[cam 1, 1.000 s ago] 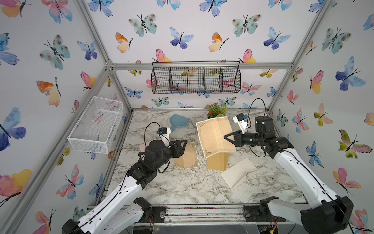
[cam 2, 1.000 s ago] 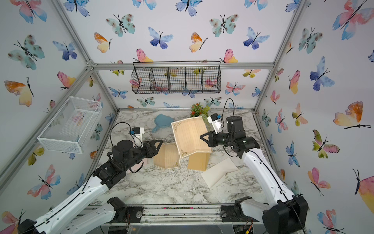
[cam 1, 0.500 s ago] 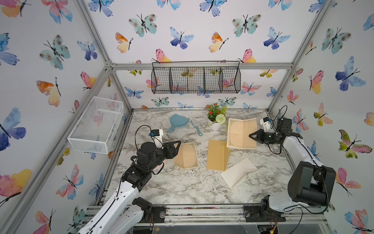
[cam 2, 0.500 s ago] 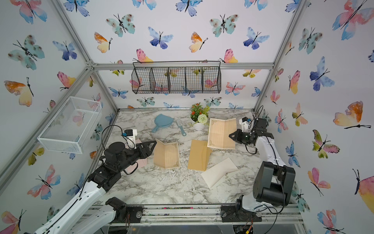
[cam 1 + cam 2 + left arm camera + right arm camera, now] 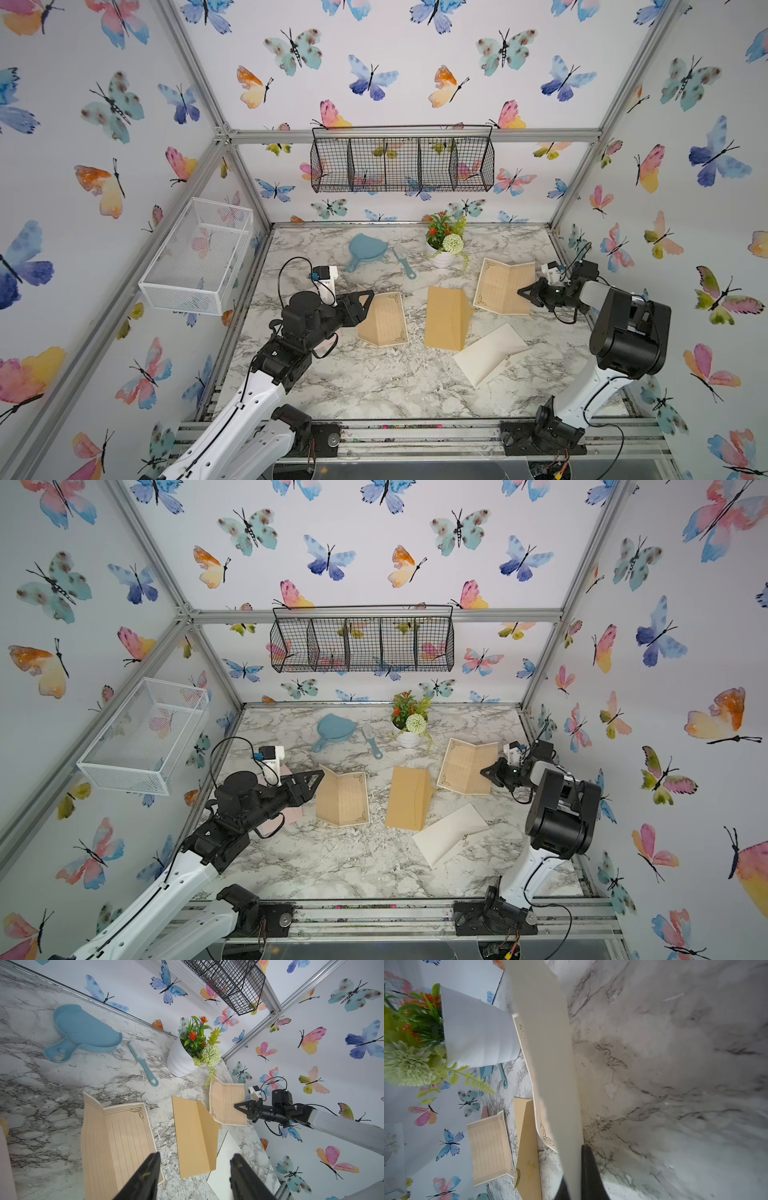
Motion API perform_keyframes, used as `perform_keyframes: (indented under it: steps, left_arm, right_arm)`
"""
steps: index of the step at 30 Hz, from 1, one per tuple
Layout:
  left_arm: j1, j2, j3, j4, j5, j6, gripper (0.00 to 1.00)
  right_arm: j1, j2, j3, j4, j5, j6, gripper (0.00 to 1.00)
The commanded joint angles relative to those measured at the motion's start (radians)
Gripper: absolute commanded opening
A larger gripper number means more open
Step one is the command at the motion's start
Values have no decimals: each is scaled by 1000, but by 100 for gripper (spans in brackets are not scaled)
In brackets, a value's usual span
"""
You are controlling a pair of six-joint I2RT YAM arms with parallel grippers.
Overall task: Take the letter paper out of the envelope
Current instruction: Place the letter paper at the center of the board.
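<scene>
Letter paper [image 5: 505, 286]: tan, lined, scroll-cornered, creased. It is out of the kraft envelope [image 5: 446, 318], just beside it on the marble-patterned desk [image 5: 374, 382]. Its edge is pinched in the closed jaws of the right gripper [image 5: 520, 292], arm folded low. Left gripper [image 5: 365, 299]: jaws half parted, nothing held, arm extended over a second sheet [image 5: 384, 320].

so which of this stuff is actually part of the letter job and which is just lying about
Job: right gripper, shut on the letter paper; tan envelope; second letter paper; white envelope.
Lying about: dustpan; brush; flower pot; black wire basket; white mesh basket.
</scene>
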Motion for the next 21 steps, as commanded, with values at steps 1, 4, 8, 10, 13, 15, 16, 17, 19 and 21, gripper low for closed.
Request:
perform_keyframes:
  steps: [1, 4, 8, 10, 13, 15, 16, 17, 19, 21]
  left_arm:
    - [5, 8, 15, 17, 37, -1, 58]
    - [4, 19, 17, 24, 52, -5, 58]
    - [4, 31, 19, 26, 69, -8, 58]
    - [4, 31, 19, 29, 69, -8, 57]
    - [5, 32, 17, 33, 69, -13, 57]
    - [5, 37, 22, 38, 73, -17, 57]
    - [5, 40, 25, 38, 76, -17, 57]
    - [5, 44, 30, 38, 78, -16, 57]
    - [4, 51, 38, 34, 85, -14, 57]
    - [5, 52, 42, 31, 87, -14, 57]
  right_arm:
    - [5, 9, -6, 66, -14, 27, 2]
    - [5, 34, -5, 83, -28, 33, 2]
    - [7, 87, -2, 133, -57, 59, 2]
    - [8, 117, 6, 158, -77, 73, 2]
    - [24, 151, 28, 160, -70, 76, 2]
    - [42, 167, 44, 160, -69, 81, 2]
    - [51, 172, 52, 163, -68, 85, 2]
    - [58, 172, 54, 169, -67, 92, 2]
    - [74, 166, 62, 180, -60, 106, 2]
    - [87, 161, 74, 183, -57, 115, 2]
